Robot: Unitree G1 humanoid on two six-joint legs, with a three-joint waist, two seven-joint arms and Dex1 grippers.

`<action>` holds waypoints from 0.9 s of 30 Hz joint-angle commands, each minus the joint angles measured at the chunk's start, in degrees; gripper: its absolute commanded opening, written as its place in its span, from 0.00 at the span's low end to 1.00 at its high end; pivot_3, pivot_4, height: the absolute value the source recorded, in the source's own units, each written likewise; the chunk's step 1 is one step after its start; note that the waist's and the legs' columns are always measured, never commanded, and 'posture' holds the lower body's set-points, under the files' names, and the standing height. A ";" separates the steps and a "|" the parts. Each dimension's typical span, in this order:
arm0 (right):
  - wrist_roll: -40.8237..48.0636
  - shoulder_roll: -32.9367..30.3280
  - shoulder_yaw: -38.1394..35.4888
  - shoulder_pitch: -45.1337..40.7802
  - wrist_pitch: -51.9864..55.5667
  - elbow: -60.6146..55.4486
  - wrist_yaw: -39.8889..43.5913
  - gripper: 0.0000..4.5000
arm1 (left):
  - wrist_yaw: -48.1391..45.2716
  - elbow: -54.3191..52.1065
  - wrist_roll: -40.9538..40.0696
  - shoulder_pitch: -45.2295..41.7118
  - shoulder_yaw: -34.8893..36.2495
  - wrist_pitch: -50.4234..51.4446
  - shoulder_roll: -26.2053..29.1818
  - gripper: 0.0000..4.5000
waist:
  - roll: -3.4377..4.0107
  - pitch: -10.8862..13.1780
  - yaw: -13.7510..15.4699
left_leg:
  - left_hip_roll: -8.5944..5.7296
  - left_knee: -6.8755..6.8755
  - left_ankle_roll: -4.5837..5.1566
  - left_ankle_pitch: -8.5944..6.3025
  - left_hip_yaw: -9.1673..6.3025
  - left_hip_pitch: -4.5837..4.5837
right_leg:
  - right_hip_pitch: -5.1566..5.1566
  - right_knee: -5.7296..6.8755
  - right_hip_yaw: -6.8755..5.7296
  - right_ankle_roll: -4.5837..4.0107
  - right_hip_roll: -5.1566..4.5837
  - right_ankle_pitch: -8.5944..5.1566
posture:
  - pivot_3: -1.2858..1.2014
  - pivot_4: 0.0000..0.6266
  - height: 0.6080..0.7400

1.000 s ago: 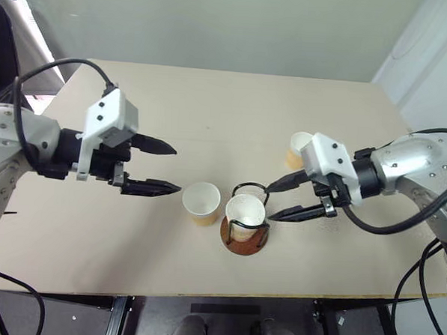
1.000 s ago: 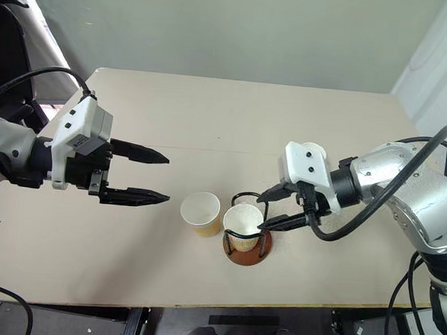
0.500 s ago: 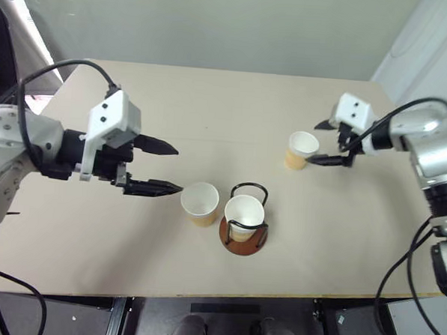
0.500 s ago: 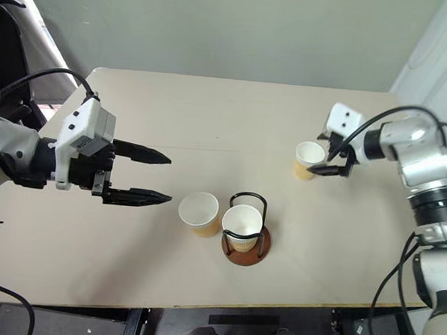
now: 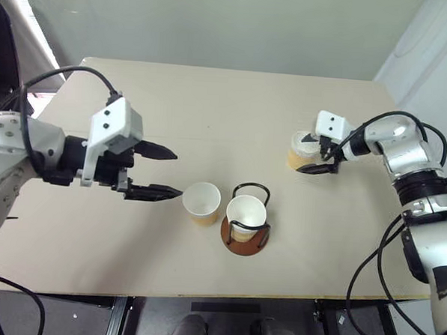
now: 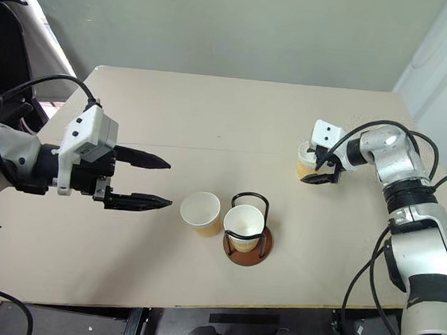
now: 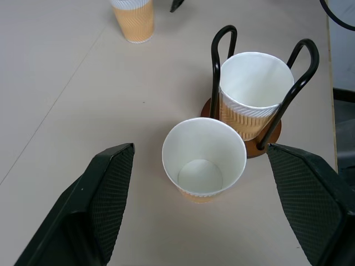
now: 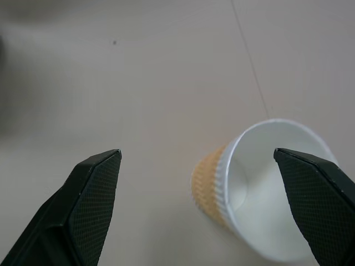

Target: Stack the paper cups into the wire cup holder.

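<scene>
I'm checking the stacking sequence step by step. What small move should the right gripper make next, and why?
Probably ease the right gripper a little further around the far paper cup and close on it. Its fingers are spread wide at that cup, which stands upright on the table apart from the wire cup holder, where one cup already sits.

Beige table — grey wall behind — dark floor below.

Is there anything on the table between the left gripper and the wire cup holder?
Yes. One loose paper cup stands upright between the left gripper and the wire cup holder, beside the holder; the left eye view shows it.
</scene>
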 commanded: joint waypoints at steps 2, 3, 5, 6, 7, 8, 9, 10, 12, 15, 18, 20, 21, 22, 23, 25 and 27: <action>-2.97 0.37 -0.64 -1.43 -3.07 2.03 -1.40 0.86 | 0.66 -1.69 -0.49 -0.45 2.27 0.11 0.87 0.91 | 0.00 0.00 0.00 | 0.01 0.00 -0.02 0.01 0.00 0.02 | 0.00 0.04 0.00 0.00 0.00 0.00 | 0.52 0.24 1.00; -3.25 0.60 -0.91 -1.57 -3.42 2.56 -1.67 0.80 | 0.70 -1.74 -0.54 -0.48 2.29 0.18 0.87 0.91 | 0.00 0.00 0.00 | 0.01 -0.01 -0.03 0.01 0.00 0.02 | 0.00 0.04 0.00 0.00 0.00 0.00 | 0.52 0.24 1.00; -3.67 0.95 -1.32 -1.80 -3.94 3.33 -1.76 0.62 | 0.80 -1.93 -0.61 -0.44 2.35 0.30 0.93 0.91 | 0.00 0.00 0.00 | 0.01 0.00 -0.03 0.02 0.00 0.02 | 0.00 0.06 0.00 -0.01 0.00 0.00 | 0.52 0.24 1.00; -3.87 1.07 -1.41 -1.89 -4.21 3.67 -1.79 0.54 | 0.84 -2.02 -0.68 -0.41 2.42 0.36 0.95 0.91 | 0.00 0.00 0.01 | 0.01 -0.01 -0.03 0.02 0.00 0.02 | 0.00 0.06 0.00 -0.01 0.00 0.01 | 0.52 0.24 1.00; -4.04 1.17 -1.48 -1.98 -4.41 3.97 -1.78 0.47 | 0.89 -2.10 -0.75 -0.38 2.48 0.41 0.99 0.91 | 0.00 0.00 0.01 | 0.01 -0.01 -0.04 0.02 0.01 0.02 | 0.00 0.06 0.00 -0.01 0.00 0.01 | 0.52 0.24 1.00; -4.21 1.26 -1.54 -2.07 -4.62 4.24 -1.79 0.38 | 0.95 -2.14 -0.78 -0.34 2.52 0.43 1.03 0.91 | 0.00 0.00 0.01 | 0.01 -0.01 -0.04 0.02 0.01 0.02 | 0.00 0.05 -0.01 -0.01 0.00 0.01 | 0.52 0.24 1.00; -4.34 1.31 -1.61 -2.12 -4.78 4.42 -1.79 0.30 | 1.01 -2.21 -0.82 -0.32 2.54 0.47 1.06 0.91 | 0.00 0.00 0.01 | 0.00 -0.02 -0.04 0.02 0.00 0.02 | 0.00 0.04 -0.01 -0.01 0.00 0.01 | 0.52 0.24 1.00; -4.50 1.41 -1.61 -2.24 -5.03 4.69 -1.94 0.22 | 1.08 -2.26 -0.86 -0.28 2.59 0.51 1.07 0.91 | 0.00 0.00 0.01 | 0.00 -0.02 -0.04 0.02 0.01 0.02 | 0.00 0.04 -0.01 -0.01 0.00 0.01 | 0.52 0.24 1.00; -4.68 1.55 -1.66 -2.45 -5.63 5.06 -2.20 0.06 | 1.23 -2.36 -0.97 -0.26 2.67 0.61 1.05 0.91 | 0.00 0.00 0.02 | 0.00 -0.02 -0.04 0.02 0.01 0.01 | 0.00 0.03 -0.01 -0.01 0.00 0.01 | 0.52 0.24 1.00; -4.18 1.30 -2.37 -3.09 -5.78 4.64 -1.56 0.00 | 1.32 -2.38 -0.95 -0.06 2.72 0.59 1.11 0.91 | 0.00 0.00 0.02 | 0.00 -0.02 -0.06 0.03 0.01 0.02 | -0.01 0.05 -0.01 -0.02 0.00 0.01 | 0.52 0.24 1.00; 0.20 -0.45 -4.78 -3.38 -1.98 -1.80 5.19 0.00 | 1.25 -2.14 -0.83 0.02 2.79 0.46 1.29 0.91 | 0.00 0.00 0.00 | 0.00 -0.02 -0.07 0.04 0.01 0.01 | 0.00 0.05 -0.01 -0.02 0.00 0.01 | 0.52 0.24 1.00; 5.21 -2.65 -7.26 -2.90 4.06 -10.88 11.65 0.00 | 1.14 -1.98 -0.75 0.12 2.92 0.38 1.48 0.91 | 0.06 0.04 0.00 | -0.01 -0.03 -0.08 0.04 0.02 -0.03 | -0.03 0.02 -0.01 -0.02 0.00 0.01 | 0.52 0.24 1.00; 7.83 -3.87 -8.35 -2.54 7.66 -16.04 14.37 0.00 | 1.06 -1.88 -0.69 0.16 2.94 0.31 1.57 0.91 | 0.07 0.04 0.00 | -0.02 -0.03 -0.10 0.05 0.03 -0.07 | -0.05 0.00 -0.01 -0.02 0.00 0.01 | 0.52 0.24 1.00; 10.59 -5.24 -9.52 -2.25 11.50 -21.53 16.61 0.00 | 0.97 -1.77 -0.67 0.16 2.93 0.24 1.63 0.91 | 0.07 0.04 0.01 | -0.02 -0.05 -0.10 0.05 0.03 -0.10 | -0.06 -0.04 -0.02 -0.02 0.01 0.01 | 0.52 0.24 1.00; 13.20 -6.41 -10.58 -1.96 15.08 -26.50 18.22 0.00 | 0.86 -1.60 -0.59 0.15 2.86 0.11 1.65 0.91 | 0.07 0.04 0.01 | -0.01 -0.06 -0.12 0.06 0.02 -0.11 | -0.04 -0.10 -0.04 -0.02 0.02 0.01 | 0.52 0.24 1.00; 19.34 -8.81 -12.04 -1.43 21.85 -35.44 19.48 0.00 | 0.71 -1.19 -0.30 -0.09 2.42 -0.21 1.51 0.91 | 0.06 0.03 -0.01 | -0.01 -0.08 -0.12 0.07 0.03 -0.14 | -0.02 -0.20 -0.05 -0.02 0.03 0.01 | 0.52 0.24 1.00; 26.66 -11.76 -12.35 -0.14 27.52 -44.73 19.59 0.00 | 0.42 -0.84 -0.14 -0.58 1.76 -0.57 1.12 0.91 | 0.06 0.03 -0.04 | -0.01 -0.08 -0.13 0.07 0.01 -0.14 | -0.01 -0.25 -0.04 -0.02 0.03 0.00 | 0.52 0.24 1.00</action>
